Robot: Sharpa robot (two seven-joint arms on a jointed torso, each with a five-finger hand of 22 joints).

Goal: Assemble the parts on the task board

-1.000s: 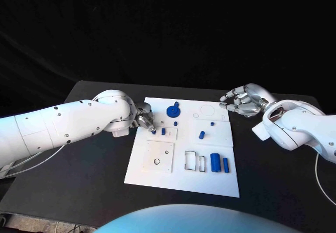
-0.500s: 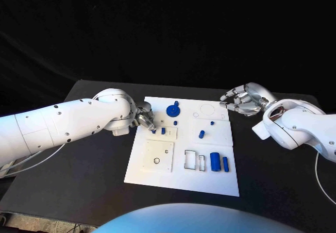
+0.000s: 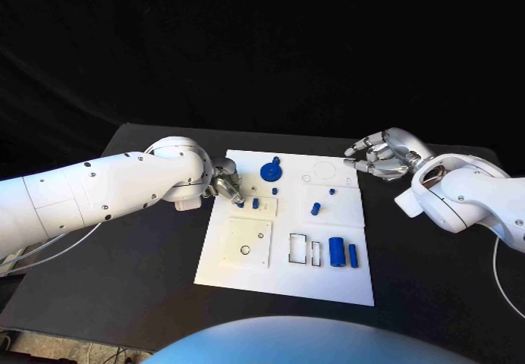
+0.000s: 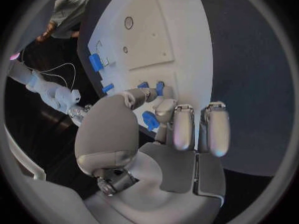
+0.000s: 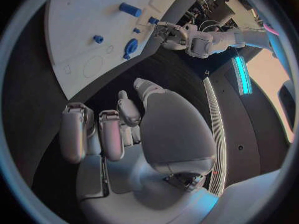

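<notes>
The white task board lies mid-table. My left hand is at its left edge, fingertips down on a small blue peg; in the left wrist view the peg sits pinched between thumb and fingers. A second peg stands just beside it on a raised square. A blue gear-like part lies farther back. My right hand hovers off the board's far right corner, fingers curled in around nothing; the right wrist view shows the same.
Two blue cylinders lie side by side near the board's right front, next to an empty rectangular slot. Another short peg stands mid-board. A square plate with a hole sits front left. Black table surrounds the board.
My left hand has stayed at the board's left edge, still at the same peg. The right hand has stayed where it was.
</notes>
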